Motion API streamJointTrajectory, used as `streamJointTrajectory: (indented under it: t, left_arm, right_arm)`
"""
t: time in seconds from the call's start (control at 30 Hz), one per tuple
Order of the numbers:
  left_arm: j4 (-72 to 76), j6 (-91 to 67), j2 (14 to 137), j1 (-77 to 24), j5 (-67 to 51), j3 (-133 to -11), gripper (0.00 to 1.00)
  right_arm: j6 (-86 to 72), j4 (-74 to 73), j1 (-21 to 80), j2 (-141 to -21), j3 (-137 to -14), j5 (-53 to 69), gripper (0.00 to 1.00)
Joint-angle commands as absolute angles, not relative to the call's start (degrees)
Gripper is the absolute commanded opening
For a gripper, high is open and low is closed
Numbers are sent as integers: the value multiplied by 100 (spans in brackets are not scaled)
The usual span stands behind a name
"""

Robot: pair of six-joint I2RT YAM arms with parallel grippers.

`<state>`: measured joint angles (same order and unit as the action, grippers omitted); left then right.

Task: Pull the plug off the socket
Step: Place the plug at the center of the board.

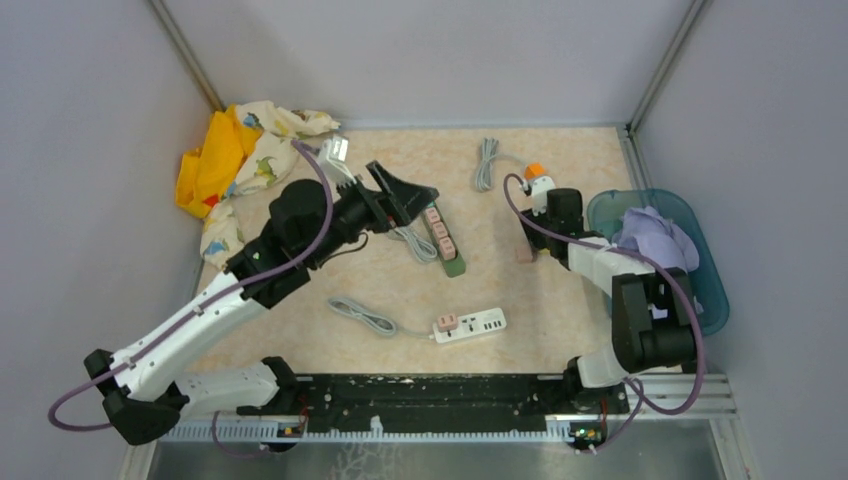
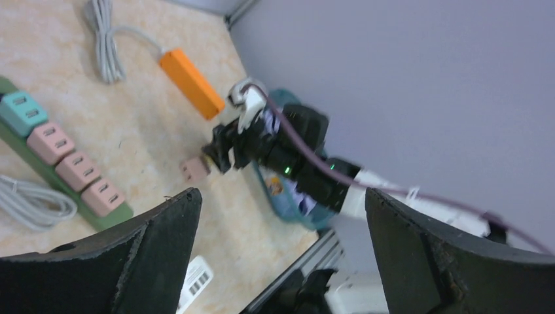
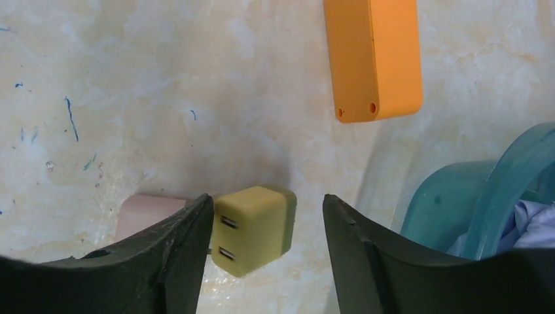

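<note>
Table (image 1: pixel 560 300) marbled beige, with a blue basin (image 1: pixel 700 290) at the right edge. Green power strip (image 1: pixel 447 243) lay mid-table with pink adapters seated in it. Orange strip (image 3: pixel 373 59) sat farther back, near the basin.

Left gripper (image 1: pixel 403 188) hovered above the green strip's far end, jaws spread wide, nothing in them. Right gripper (image 3: pixel 267 199) was low over the table between orange strip and basin, jaws parted. It framed the yellow-green plug (image 3: pixel 252 229) without pinching it: clear gap on one side, other side close to a finger, contact unclear.

The plug sat out of any socket, just beside a pink plug (image 3: pixel 147 212) on the bare table. Task looked still under way.

Handling guess: small hard plastic cube, light, rigid, smooth and a bit slippery. Best held across its two flat opposite sides, squarely, away from the slotted face.
</note>
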<state>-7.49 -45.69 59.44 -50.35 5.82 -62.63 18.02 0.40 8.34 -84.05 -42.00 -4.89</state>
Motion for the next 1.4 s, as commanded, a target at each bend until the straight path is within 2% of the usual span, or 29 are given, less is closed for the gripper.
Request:
streamJointTrajectory:
  t: [0.0,0.1,0.27,0.57,0.83,0.97,1.23,1.37]
  left_arm:
    - [-2163,-5166,6451,-5013,1252,-7565,99]
    - [-2323,-5274,6732,-5015,1229,-8218,99]
    - [-2333,-5305,6990,-5020,1208,-8891,99]
    - [-2246,-5206,7268,-5020,1158,-9269,99]
    - [-2121,-4802,7403,-5025,1056,-9281,99]
    - [-1242,-4025,6928,-5019,1161,-7974,99]
    - [879,-2135,5715,-4995,-52,-4827,99]
    - [1404,-1819,5186,-4989,-425,-3772,100]
  right_arm:
    - [1694,159,791,-8230,-4386,-460,68]
    - [1683,120,778,-8076,-4388,-362,73]
    - [1628,76,773,-7858,-4386,5,73]
    - [1666,-148,777,-7516,-4416,993,72]
    - [2138,-835,769,-7160,-4592,2722,72]
    - [2470,-1230,773,-7014,-4684,3706,72]
    - [2838,-1565,782,-6780,-4686,5154,72]
    - [3029,-1729,802,-6726,-4685,5691,72]
